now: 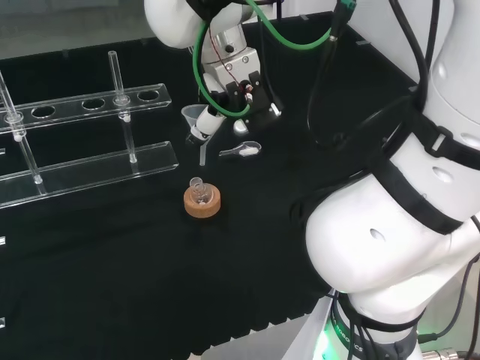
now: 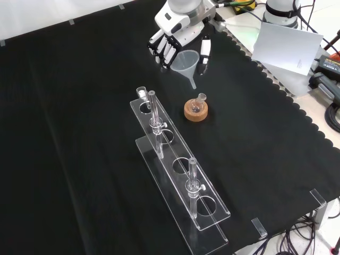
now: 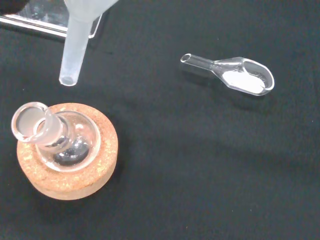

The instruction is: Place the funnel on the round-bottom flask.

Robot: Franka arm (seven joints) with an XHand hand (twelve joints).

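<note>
Head view: the hand (image 1: 225, 101) pinches the funnel (image 1: 196, 124) by its rim, raised above the cloth, beyond the flask (image 1: 199, 190) on its cork ring (image 1: 202, 203). Front view: funnel (image 2: 188, 62) hangs beyond the flask (image 2: 197, 104). Wrist view: funnel spout (image 3: 72, 50) beside the flask's mouth (image 3: 31, 121), apart; a glass scoop (image 3: 235, 75) lies nearby.

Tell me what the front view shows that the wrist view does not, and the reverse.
Front view alone: the hand curled round the funnel's wide cone, held in the air, and the clear rack with its holes and upright tubes along the cloth.
Wrist view alone: the glass scoop with white powder in it, lying flat, and the flask's open mouth from above, tilted to one side.
Both: the funnel's stem apart from the flask's mouth, not yet in it, and the flask seated on its cork ring.
</note>
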